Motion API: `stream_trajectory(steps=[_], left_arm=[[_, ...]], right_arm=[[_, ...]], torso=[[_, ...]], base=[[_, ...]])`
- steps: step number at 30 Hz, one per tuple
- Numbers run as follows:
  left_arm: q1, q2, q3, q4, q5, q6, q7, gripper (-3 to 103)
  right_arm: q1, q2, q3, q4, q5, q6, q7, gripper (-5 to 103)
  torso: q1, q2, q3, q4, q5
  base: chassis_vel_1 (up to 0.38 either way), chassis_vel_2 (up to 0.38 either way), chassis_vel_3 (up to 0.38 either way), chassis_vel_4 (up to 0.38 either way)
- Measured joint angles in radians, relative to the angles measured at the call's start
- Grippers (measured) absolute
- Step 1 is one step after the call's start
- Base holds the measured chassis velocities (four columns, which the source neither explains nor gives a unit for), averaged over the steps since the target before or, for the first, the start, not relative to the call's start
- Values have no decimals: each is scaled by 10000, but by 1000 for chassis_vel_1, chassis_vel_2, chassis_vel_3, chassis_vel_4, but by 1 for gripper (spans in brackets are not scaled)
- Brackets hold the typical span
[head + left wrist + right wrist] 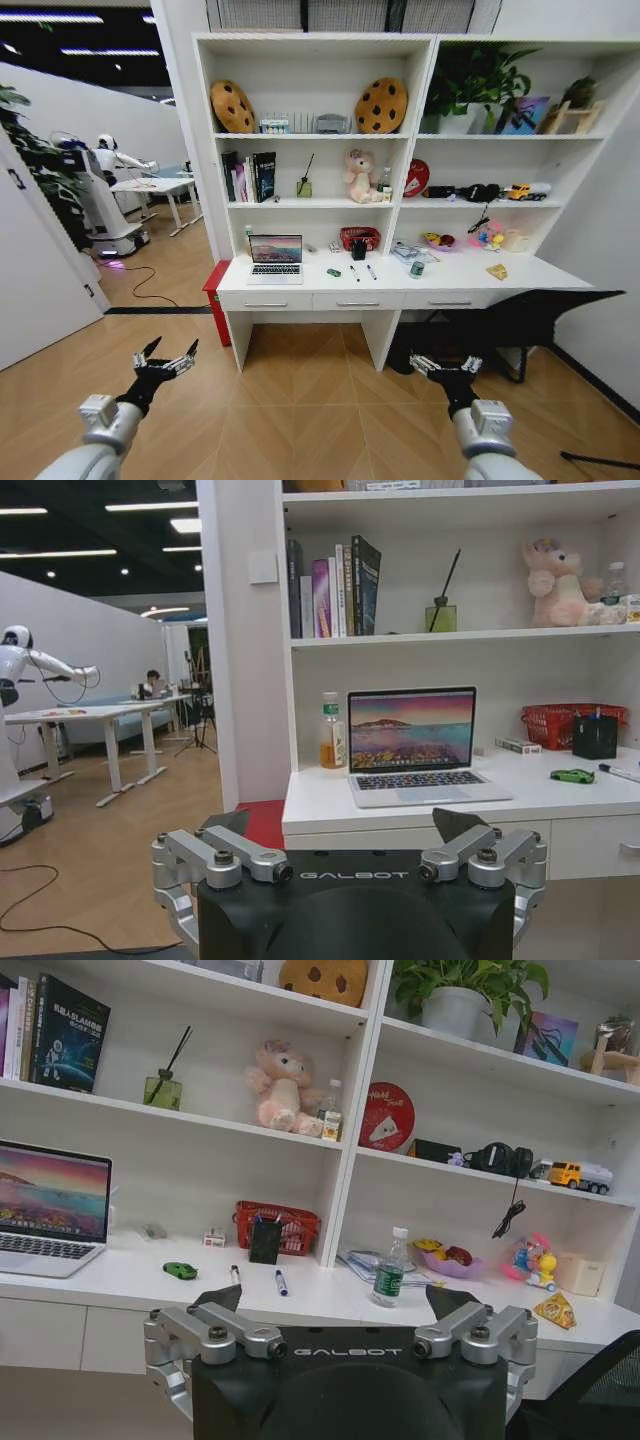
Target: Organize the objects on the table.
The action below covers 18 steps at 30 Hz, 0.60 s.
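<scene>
White desk (pixel 300 291) sits ahead of the robot, under the shelves (pixel 310 140), three drawers along its front. Both arms held higher than the desktop, well short of it.

Left to right on the desktop:
- laptop (pixel 275 258), lid up, screen lit, at the left end; orange-liquid bottle (pixel 331 732) just beside it, wall side
- green toy car (pixel 333 272), right of the laptop, near the front edge
- two pens (pixel 362 272), side by side, apart from each other, in front of the black pen cup (pixel 358 249) and red basket (pixel 359 237)
- small green-labelled bottle (pixel 416 268), upright, right of the pens
- yellow wedge (pixel 497 271) near the right end

Left gripper (pixel 166 362): fingers spread wide, holding nothing, pointed at the laptop end of the desk. Right gripper (pixel 445 365): fingers also wide, empty, aimed towards the pens and bottle.
</scene>
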Motion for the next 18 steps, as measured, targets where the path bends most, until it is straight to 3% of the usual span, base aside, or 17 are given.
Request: stream_trajectory(steps=[11, 18], left_arm=[[117, -316, -43, -178, 124, 46, -121, 100], [98, -571, -7, -563, 242, 389, -494, 100]], right_arm=[[49, -22, 30, -51, -164, 44, 6, 100], [12, 17, 30, -82, -288, 74, 41, 100]], torso=[[0, 0, 0, -1, 1], [0, 1, 0, -1, 1]], base=[[0, 0, 0, 0], [0, 0, 0, 0]])
